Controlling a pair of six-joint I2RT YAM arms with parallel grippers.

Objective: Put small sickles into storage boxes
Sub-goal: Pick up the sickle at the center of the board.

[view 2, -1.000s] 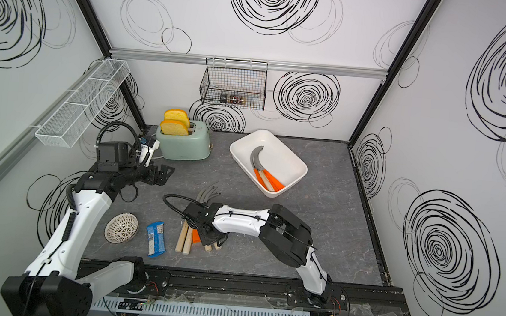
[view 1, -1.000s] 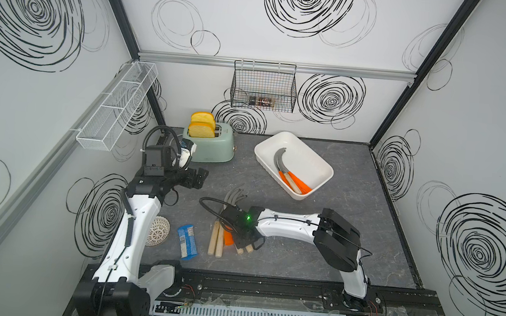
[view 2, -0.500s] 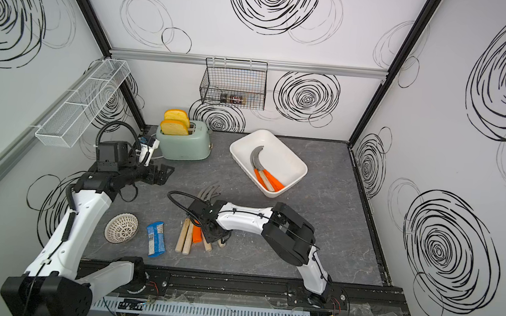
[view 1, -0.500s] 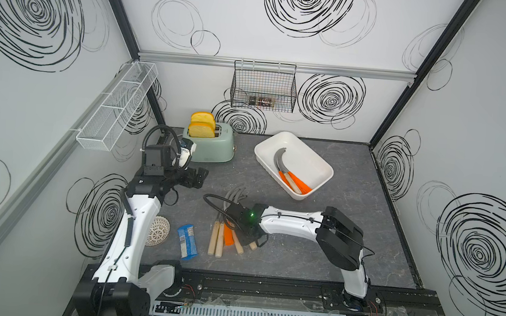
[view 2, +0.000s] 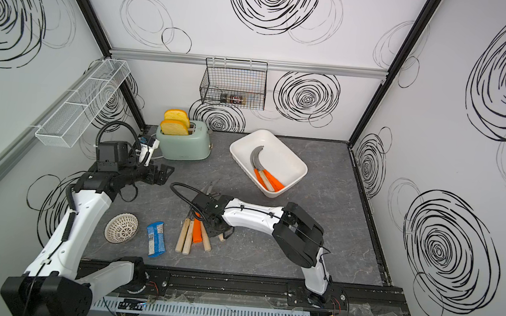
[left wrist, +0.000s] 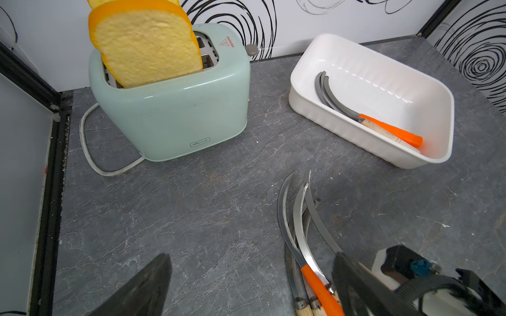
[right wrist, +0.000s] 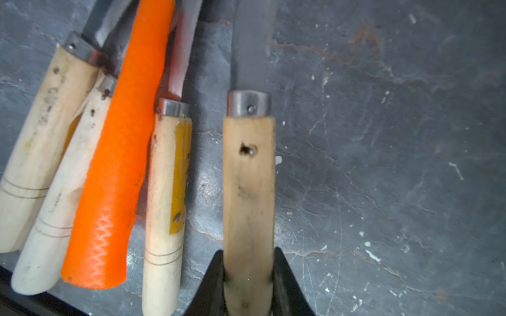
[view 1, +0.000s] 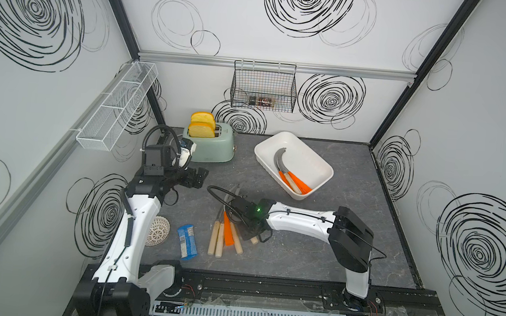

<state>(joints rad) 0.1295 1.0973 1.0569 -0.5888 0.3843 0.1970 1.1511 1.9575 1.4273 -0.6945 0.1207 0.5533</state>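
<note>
We see the right gripper (right wrist: 248, 270) clamped on a pale wooden-handled grey-bladed sickle (right wrist: 248, 175); the left gripper (left wrist: 252, 257) has its jaws apart.

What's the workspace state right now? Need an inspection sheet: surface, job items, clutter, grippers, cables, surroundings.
Surface: grey tabletop, scuffed, with pale specks.
Job's things: white tub holds a few sickles; loose pile lies on the tabletop; one wooden-handled sickle is gripped.
Clutter: toaster with two bread slices, blue packet, white perforated dome.
Grippers: right gripper shut on the wooden handle; left gripper open, empty, above the tabletop.
Cables: toaster cord on the tabletop; black hoses loop over both wrists.
Surroundings: wire basket on back wall, mesh rack on side wall.
</note>
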